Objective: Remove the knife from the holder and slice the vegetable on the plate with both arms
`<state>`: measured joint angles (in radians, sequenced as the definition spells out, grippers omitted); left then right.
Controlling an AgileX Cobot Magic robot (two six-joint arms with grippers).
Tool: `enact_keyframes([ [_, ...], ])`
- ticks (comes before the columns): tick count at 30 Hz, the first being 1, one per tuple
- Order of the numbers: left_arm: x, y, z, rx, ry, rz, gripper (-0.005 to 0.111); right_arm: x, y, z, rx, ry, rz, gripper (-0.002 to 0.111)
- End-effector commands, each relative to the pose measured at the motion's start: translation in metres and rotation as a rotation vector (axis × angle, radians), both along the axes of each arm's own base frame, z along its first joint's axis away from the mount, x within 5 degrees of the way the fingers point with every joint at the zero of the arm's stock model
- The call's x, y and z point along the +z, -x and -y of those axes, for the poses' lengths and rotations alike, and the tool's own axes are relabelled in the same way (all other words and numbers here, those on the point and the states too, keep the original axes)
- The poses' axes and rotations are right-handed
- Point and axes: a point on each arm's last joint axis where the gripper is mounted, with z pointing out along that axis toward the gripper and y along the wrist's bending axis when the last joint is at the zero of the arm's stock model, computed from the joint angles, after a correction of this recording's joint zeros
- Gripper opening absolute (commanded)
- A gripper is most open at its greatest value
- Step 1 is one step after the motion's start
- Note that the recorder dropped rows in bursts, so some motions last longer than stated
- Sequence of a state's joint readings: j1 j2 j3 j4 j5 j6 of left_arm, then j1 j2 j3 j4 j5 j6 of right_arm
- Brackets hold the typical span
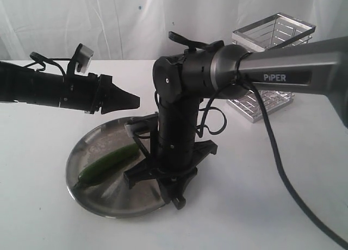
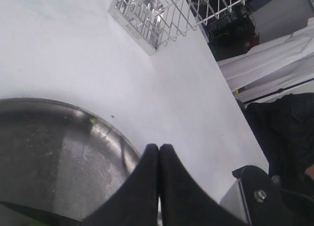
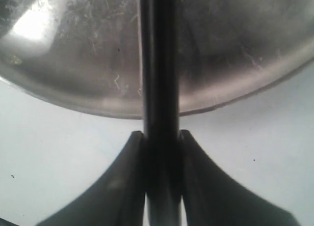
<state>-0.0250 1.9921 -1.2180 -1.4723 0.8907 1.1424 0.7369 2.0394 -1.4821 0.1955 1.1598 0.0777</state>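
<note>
The green vegetable (image 1: 107, 163) lies on the left half of the steel plate (image 1: 111, 201). My right gripper (image 1: 176, 202) points down at the plate's near right rim and is shut on the dark knife (image 3: 158, 64). In the right wrist view the knife runs out from between the fingers across the plate (image 3: 235, 49). In the exterior view the right arm hides most of the knife. My left gripper (image 1: 136, 101) hovers shut and empty above the plate's far left side. In the left wrist view its tip (image 2: 159, 146) is over the plate's rim (image 2: 115, 137).
The silver wire holder (image 1: 274, 30) stands at the back right behind the right arm, and also shows in the left wrist view (image 2: 147, 19). A black cable (image 1: 283, 174) trails from the right arm across the white table.
</note>
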Motion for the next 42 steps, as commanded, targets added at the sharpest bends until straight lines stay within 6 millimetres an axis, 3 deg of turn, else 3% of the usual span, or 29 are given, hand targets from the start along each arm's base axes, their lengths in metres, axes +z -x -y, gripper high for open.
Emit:
enact_keyframes([
  [1,-0.006,0.0,-0.001,-0.024,-0.006,0.024,0.0,0.002,-0.002,0.0,-0.001,-0.001,0.02,0.0],
  [12,-0.03,0.0,-0.001,-0.054,-0.038,-0.032,0.0,0.002,-0.004,-0.001,-0.013,-0.012,0.039,0.0],
  [28,-0.038,-0.002,-0.004,-0.032,-0.124,-0.04,0.0,0.002,-0.01,-0.006,-0.055,-0.063,0.104,0.0],
  [33,-0.048,-0.001,-0.01,0.007,-0.227,-0.136,0.0,0.002,-0.01,-0.006,-0.055,-0.063,0.104,0.0],
  [38,-0.041,-0.004,-0.007,0.043,-0.133,-0.142,0.0,0.002,-0.01,-0.006,-0.053,-0.058,0.099,0.0],
  [42,-0.024,-0.007,-0.005,0.067,-0.065,-0.096,0.0,0.002,-0.003,-0.001,-0.031,-0.011,0.03,0.0],
])
